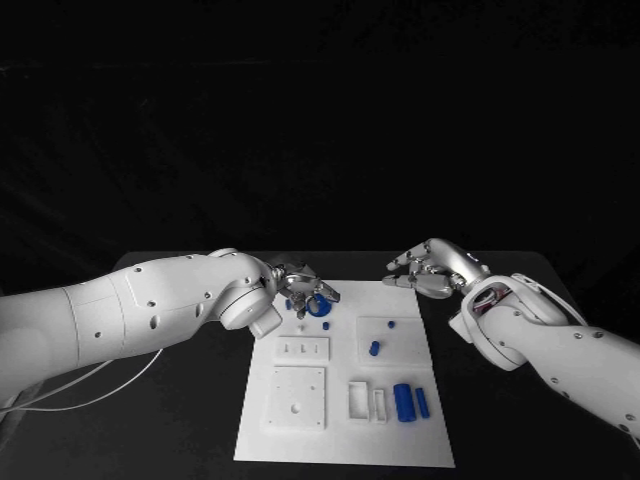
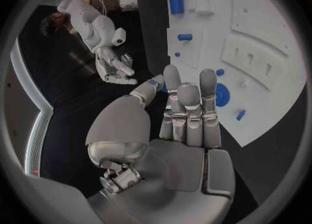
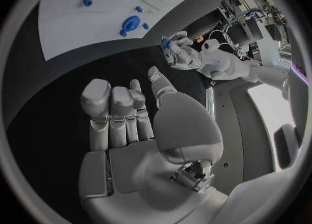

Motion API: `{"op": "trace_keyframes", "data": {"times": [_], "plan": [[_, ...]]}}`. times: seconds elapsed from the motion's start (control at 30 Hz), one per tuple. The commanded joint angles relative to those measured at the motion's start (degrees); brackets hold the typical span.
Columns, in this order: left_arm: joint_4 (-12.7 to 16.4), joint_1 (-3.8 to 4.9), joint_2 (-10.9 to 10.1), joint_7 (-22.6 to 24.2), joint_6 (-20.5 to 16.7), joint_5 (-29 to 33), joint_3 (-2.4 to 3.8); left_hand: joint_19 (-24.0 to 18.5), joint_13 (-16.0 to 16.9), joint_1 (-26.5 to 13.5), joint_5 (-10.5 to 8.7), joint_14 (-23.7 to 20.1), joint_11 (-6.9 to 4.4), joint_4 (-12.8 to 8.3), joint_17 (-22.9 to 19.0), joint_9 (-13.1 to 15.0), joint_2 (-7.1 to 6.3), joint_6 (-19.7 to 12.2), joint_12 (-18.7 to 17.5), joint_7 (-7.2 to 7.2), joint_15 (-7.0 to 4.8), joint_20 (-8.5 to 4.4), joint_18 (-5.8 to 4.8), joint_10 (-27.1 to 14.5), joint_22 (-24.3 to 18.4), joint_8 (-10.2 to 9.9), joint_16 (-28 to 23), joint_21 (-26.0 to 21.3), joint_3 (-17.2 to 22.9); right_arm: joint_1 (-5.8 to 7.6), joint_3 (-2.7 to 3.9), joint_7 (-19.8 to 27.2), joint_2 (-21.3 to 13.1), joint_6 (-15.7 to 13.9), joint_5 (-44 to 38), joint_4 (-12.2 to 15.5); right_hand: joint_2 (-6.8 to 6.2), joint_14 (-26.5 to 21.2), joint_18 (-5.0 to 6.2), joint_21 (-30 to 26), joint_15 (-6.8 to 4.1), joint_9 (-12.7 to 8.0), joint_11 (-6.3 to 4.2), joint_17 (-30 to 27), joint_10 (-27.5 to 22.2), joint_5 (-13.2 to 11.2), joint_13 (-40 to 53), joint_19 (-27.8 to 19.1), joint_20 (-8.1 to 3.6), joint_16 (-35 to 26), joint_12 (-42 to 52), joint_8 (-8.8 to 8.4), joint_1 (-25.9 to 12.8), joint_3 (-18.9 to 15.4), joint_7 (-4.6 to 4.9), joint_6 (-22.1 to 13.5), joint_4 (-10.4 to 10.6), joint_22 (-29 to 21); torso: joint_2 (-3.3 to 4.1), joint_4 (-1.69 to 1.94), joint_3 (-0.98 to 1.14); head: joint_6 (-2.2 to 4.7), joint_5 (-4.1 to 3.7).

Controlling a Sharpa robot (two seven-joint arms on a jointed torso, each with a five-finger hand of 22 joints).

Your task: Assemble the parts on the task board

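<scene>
A small blue part (image 3: pixel 167 42) is pinched at the fingertips of the left hand (image 1: pixel 300 290), held just above the far left corner of the task board (image 1: pixel 407 440). A round blue part (image 2: pixel 221 94) lies on the board directly beneath. The pinched piece is judged light, rigid and smooth, so a slip is possible; it is best gripped by its sides, leaving its end free for insertion. The right hand (image 1: pixel 424 270) is held empty, fingers loosely apart, above the table (image 1: pixel 493 420) beside the board's far right corner.
</scene>
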Motion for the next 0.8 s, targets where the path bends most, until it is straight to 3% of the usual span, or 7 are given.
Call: {"op": "trace_keyframes", "data": {"times": [0.03, 0.1, 0.27, 0.5, 0.8], "plan": [[1.3, -0.43, -0.9, -3.0, -4.0, -6.6, -0.15, -0.5, 0.0, -0.3, 0.72, 0.3, -0.85, -0.2, 0.7, 19.9, -0.46, 10.7, 0.9, -5.8, -0.55, -0.1, -0.55, 2.2, 0.6, 0.4, 0.6, 0.5, 0.3, -0.34, 1.51, -0.1, -1.0, -0.2, 3.1, 0.5, 0.07, 0.1, 0.18, -0.6, 0.27, -0.1, 0.04, -0.2, -0.2, 0.4, -0.2, 0.8, 0.31, -0.4, -0.4, 0.08, 0.4, -0.2, 0.05, -0.3, 0.4, 6.1, -0.76, -0.34, 0.2, -0.76, 0.26], [2.1, -0.76, -1.5, -4.2, -4.9, -7.8, -0.23, -0.5, 0.1, -0.5, 0.92, 0.5, -0.89, -0.2, 1.1, 21.1, -0.45, 10.8, 1.8, -5.95, -0.6, -0.06, -0.45, 2.2, 0.9, 0.5, 1.0, 0.7, 0.4, -0.44, 2.36, -0.2, -1.5, -0.2, 4.1, 0.8, 0.07, 0.0, 0.19, -0.8, 0.28, -0.1, 0.04, -0.3, -0.2, 0.5, -0.2, 0.8, 0.32, -0.5, -0.4, 0.08, 0.5, -0.2, 0.04, -0.3, 0.4, 6.1, -0.99, -0.31, 0.23, -1.05, 0.06], [3.4, -1.53, -2.8, -5.8, -6.2, -9.4, -0.31, -0.3, 0.4, -0.6, 1.21, 1.1, -1.14, 0.0, 3.4, 26.0, -0.6, 11.2, 4.4, -6.34, -0.86, -0.25, -0.32, 2.1, 1.9, 0.5, 3.1, 1.6, 0.4, -0.54, 3.27, -0.2, -2.0, -0.1, 5.7, 1.1, 0.01, 0.0, 0.21, -1.0, 0.29, -0.1, 0.06, -0.5, -0.3, 0.7, -0.3, 0.7, 0.33, -0.7, -0.5, 0.07, 0.5, -0.3, 0.07, -0.3, 0.4, 6.0, -1.5, -0.55, 0.48, -1.89, 0.7], [3.1, -3.14, -3.1, -7.3, -6.9, -10.3, -0.35, 1.8, 1.5, -0.9, 1.78, 1.9, -1.49, 0.1, 7.0, 32.4, -0.59, 11.8, 7.8, -6.83, -1.14, -0.51, -0.68, 2.0, 3.7, 0.5, 6.1, -0.7, 0.5, -0.58, 3.6, -0.3, -1.4, 0.3, 6.3, 1.4, 0.04, 0.0, 0.2, -1.2, 0.33, -0.1, 0.11, -0.5, -0.3, 0.9, -0.3, 0.7, 0.36, -0.7, -0.4, 0.07, 0.4, -0.5, 0.16, -0.6, 0.6, 6.0, -2.19, -0.68, 0.77, -3.05, 0.98], [0.4, -6.0, -1.7, -9.7, -7.8, -10.5, -0.36, 2.5, 2.2, -1.7, 1.2, 2.0, -1.4, 0.0, 8.2, 35.7, 0.23, 12.4, 9.5, -7.05, -1.05, -0.24, -0.59, 2.0, 8.2, 0.3, 7.5, -3.3, 0.4, -0.9, 3.65, -0.5, -0.9, 0.6, 6.5, 2.8, 0.12, -0.1, 0.22, -1.3, 0.35, -0.1, 0.15, -0.6, -0.4, 1.6, -0.3, 0.7, 0.39, -0.8, -0.4, 0.07, 0.3, -0.7, 0.2, -0.8, 0.8, 6.0, -2.74, -0.53, 0.81, -4.22, 1.21]]}}
